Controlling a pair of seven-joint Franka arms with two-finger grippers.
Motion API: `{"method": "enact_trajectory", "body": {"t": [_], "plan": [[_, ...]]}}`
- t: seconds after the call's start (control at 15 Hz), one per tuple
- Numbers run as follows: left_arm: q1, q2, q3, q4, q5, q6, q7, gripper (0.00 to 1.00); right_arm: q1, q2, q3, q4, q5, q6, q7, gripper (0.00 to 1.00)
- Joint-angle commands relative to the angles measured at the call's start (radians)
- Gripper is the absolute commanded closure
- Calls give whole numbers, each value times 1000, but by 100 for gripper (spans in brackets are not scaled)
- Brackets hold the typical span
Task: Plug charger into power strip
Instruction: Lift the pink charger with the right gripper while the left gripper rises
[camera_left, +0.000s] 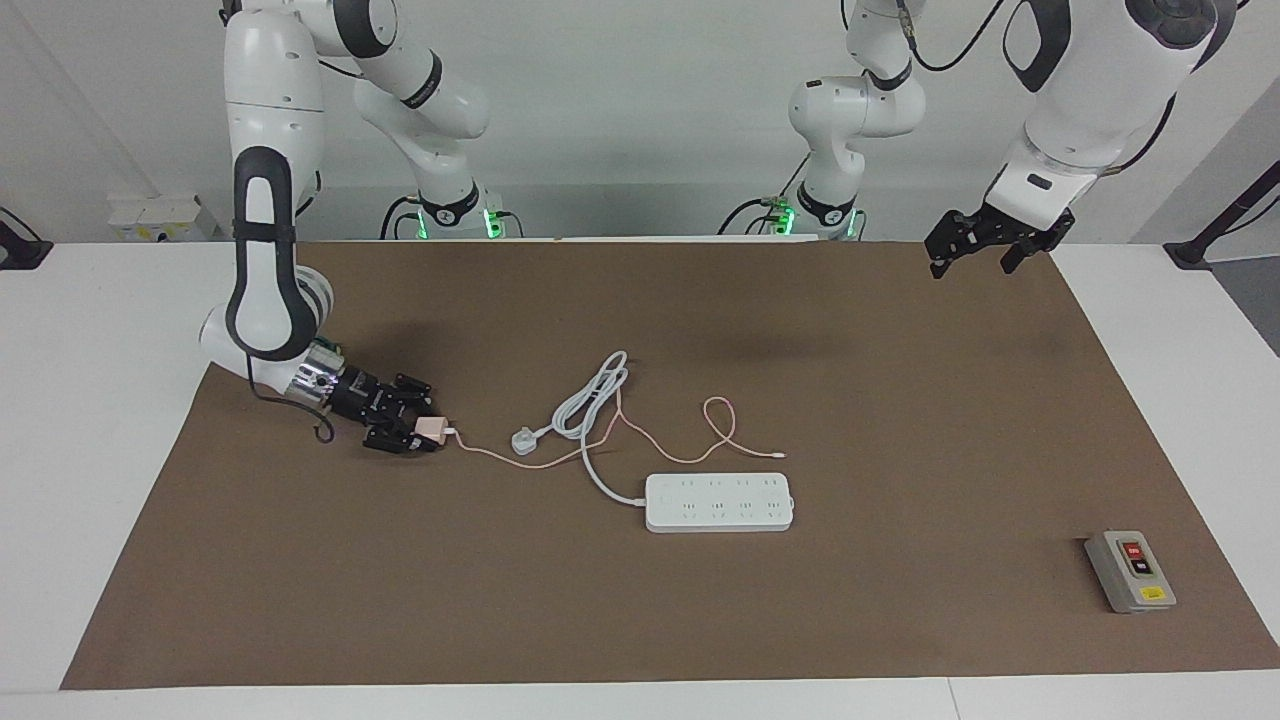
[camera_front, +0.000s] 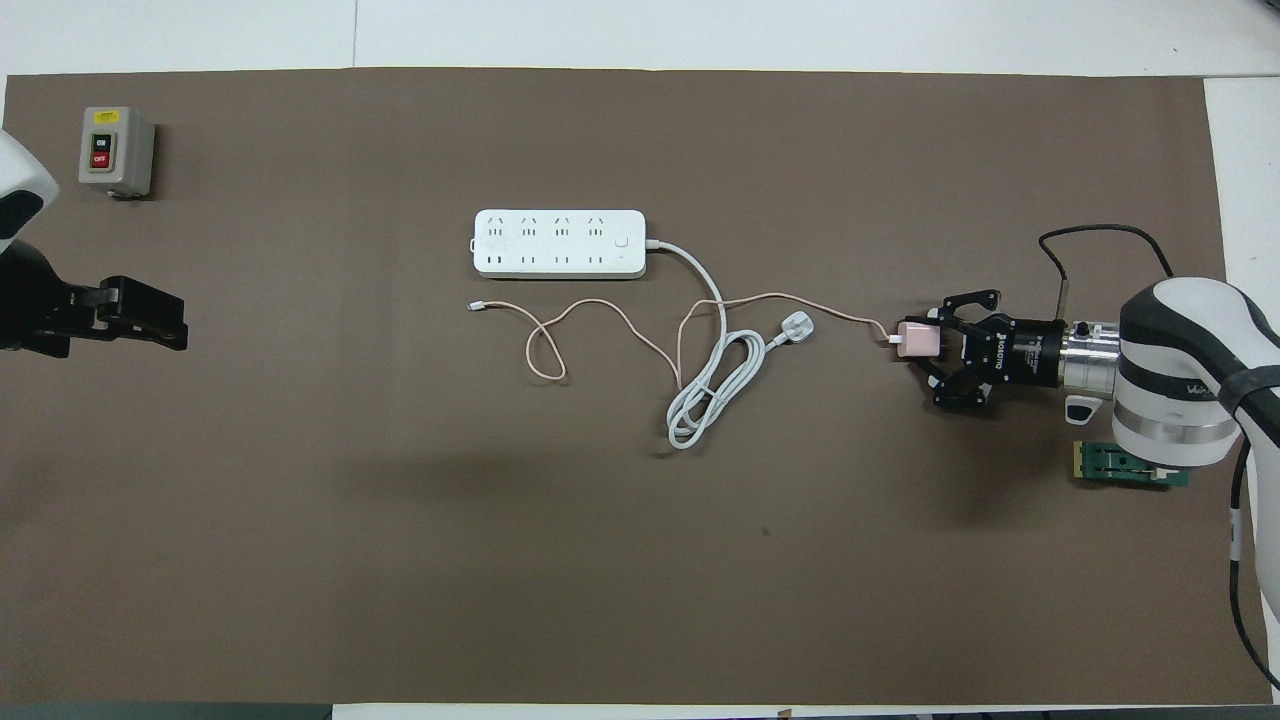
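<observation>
The pale pink charger lies low over the brown mat toward the right arm's end of the table. My right gripper is shut on it, one finger on each side; it also shows in the overhead view with the charger at its tips. The charger's thin pink cable trails in loops across the mat toward the power strip. The strip lies flat, sockets up, in the middle of the mat. My left gripper waits open and empty, raised over the mat's edge at the left arm's end.
The strip's thick white cord lies coiled between charger and strip, nearer to the robots than the strip, ending in a white three-pin plug. A grey box with red and black buttons sits toward the left arm's end, farther from the robots.
</observation>
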Motion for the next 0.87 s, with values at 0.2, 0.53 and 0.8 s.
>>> {"method": "enact_trajectory", "body": {"t": [0.2, 0.53, 0.8], "plan": [[-6, -20, 12, -16, 12, 11, 7, 0, -5, 102, -1, 50, -12, 102, -83, 100], [-5, -20, 10, -19, 11, 12, 45, 0, 37, 46, -3, 52, -36, 88, 29, 100], [-5, -20, 10, -16, 9, 9, 53, 0, 52, -29, -3, 105, -154, -14, 235, 100]]}}
